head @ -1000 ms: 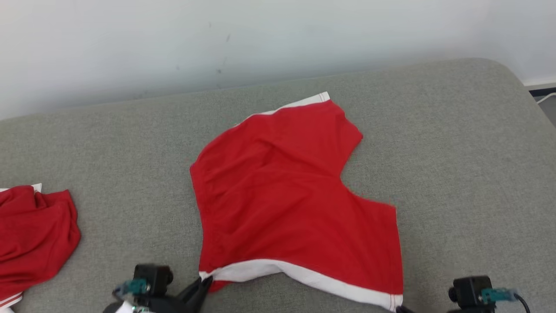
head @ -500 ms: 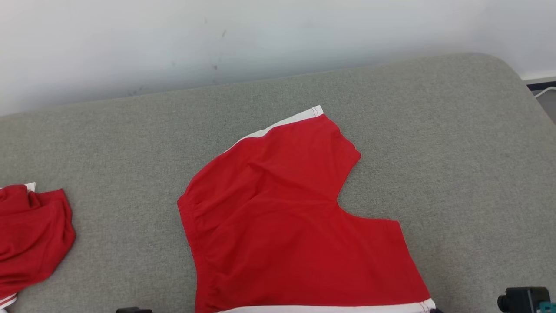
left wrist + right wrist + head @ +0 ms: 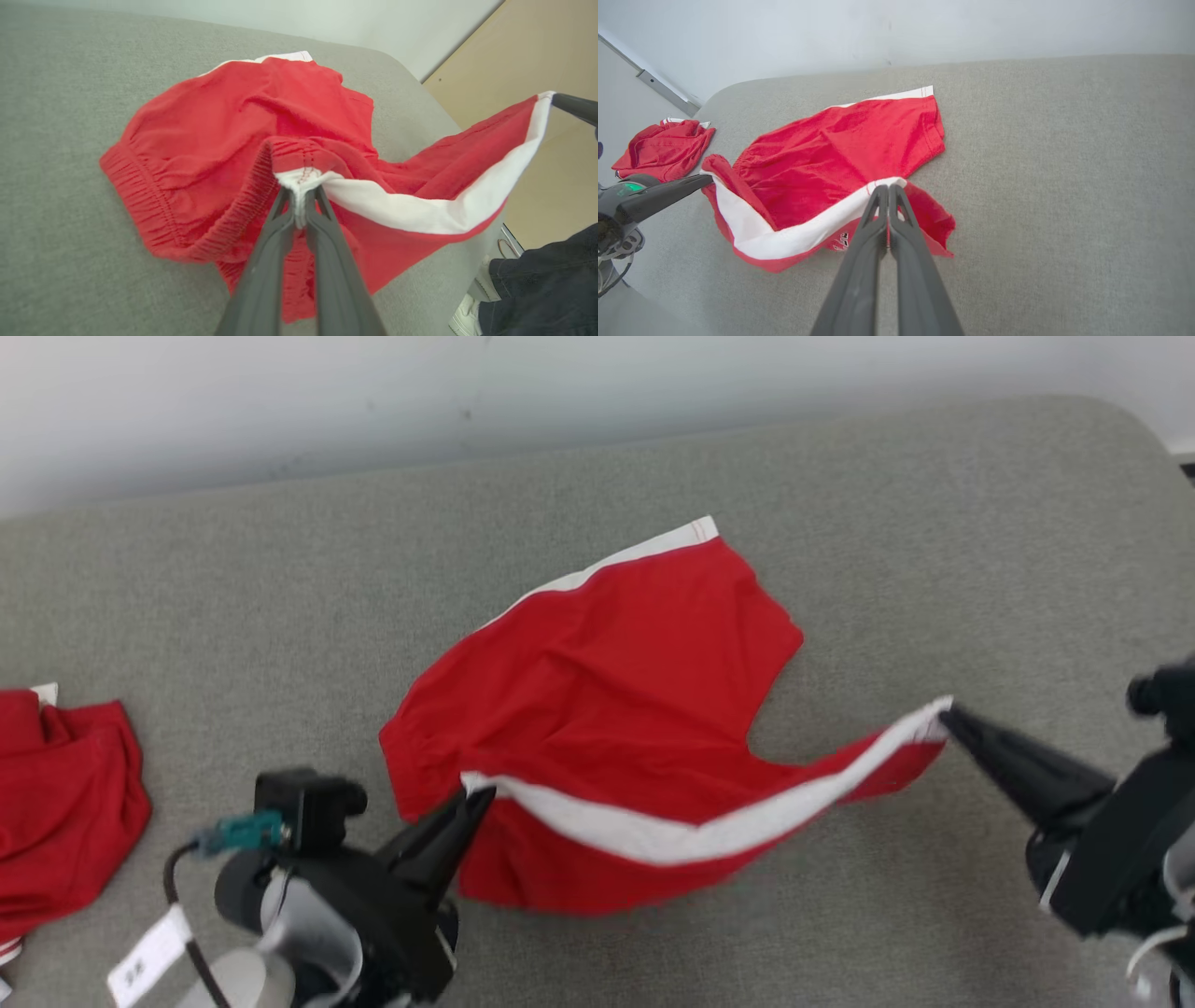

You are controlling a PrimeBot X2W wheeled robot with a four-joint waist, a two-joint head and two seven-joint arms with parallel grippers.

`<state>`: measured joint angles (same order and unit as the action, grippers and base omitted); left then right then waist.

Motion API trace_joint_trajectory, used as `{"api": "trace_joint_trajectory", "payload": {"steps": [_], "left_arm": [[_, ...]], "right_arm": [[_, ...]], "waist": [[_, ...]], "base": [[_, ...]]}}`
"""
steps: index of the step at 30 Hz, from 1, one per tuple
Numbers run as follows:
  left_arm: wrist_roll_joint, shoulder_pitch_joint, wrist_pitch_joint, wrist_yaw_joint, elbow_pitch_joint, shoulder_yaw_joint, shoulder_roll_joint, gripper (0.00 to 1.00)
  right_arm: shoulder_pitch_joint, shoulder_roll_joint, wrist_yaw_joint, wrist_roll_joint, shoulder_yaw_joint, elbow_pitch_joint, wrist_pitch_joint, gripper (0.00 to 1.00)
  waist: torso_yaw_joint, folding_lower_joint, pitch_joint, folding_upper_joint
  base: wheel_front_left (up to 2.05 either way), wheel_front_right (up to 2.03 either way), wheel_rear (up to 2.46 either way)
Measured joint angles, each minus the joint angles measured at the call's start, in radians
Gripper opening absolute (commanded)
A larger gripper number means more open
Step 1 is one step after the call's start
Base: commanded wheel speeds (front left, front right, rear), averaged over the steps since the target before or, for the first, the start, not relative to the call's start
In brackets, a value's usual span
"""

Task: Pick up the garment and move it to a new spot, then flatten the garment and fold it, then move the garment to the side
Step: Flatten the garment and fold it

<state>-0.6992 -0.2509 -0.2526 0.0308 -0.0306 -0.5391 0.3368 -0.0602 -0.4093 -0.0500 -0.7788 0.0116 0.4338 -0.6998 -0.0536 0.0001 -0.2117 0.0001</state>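
The red shorts (image 3: 616, 709) lie mid-cushion (image 3: 934, 523), their white-striped edge lifted and stretched between the left pincer (image 3: 476, 795), clamped on its waistband end, and the right pincer (image 3: 945, 714), clamped on its hem end. The left wrist view adds a person's leg (image 3: 542, 284); the right wrist view shows another red garment (image 3: 663, 147).

Black left claw (image 3: 474, 797) bears teal plug (image 3: 241, 831), white tag (image 3: 147, 957).
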Motion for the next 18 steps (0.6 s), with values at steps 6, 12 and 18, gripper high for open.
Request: {"api": "trace_joint_trajectory", "payload": {"steps": [6,12,18], "left_arm": [[0.037,-0.137,-0.033,-0.076,0.039,0.018,-0.073,0.00],[0.061,-0.234,-0.037,-0.112,0.102,0.035,-0.125,0.00],[0.067,-0.298,-0.036,-0.120,0.170,0.038,-0.179,0.00]], "right_arm": [[-0.234,-0.055,-0.015,-0.013,0.000,-0.095,-0.056,0.00],[-0.407,-0.085,-0.029,-0.024,-0.017,-0.210,-0.094,0.00],[-0.522,-0.094,-0.039,-0.020,-0.047,-0.336,-0.102,0.00]], "waist": [[0.030,0.0001,-0.068,0.0000],[0.080,0.0002,-0.131,0.0000],[0.142,0.0001,-0.184,0.0001]], "base": [[0.00,0.00,0.00],[0.00,0.00,0.00],[0.00,0.00,0.00]]}}
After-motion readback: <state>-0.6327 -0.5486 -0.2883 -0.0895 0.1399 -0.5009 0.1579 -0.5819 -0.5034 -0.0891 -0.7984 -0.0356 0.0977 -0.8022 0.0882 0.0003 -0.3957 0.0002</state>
